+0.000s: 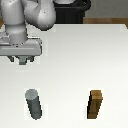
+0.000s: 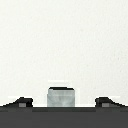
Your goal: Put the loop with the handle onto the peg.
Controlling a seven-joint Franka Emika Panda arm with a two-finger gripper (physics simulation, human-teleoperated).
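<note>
Grey peg (image 1: 34, 103) and brown block (image 1: 96, 104) sit apart on the white bench (image 1: 90, 55), tool (image 1: 23, 61) spread wide around a grey stub (image 2: 61, 97).

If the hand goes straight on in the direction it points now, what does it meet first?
Probably the loop with the handle: its grey stub sits between the open fingers of the hand, white table behind. Depth is unclear.
</note>
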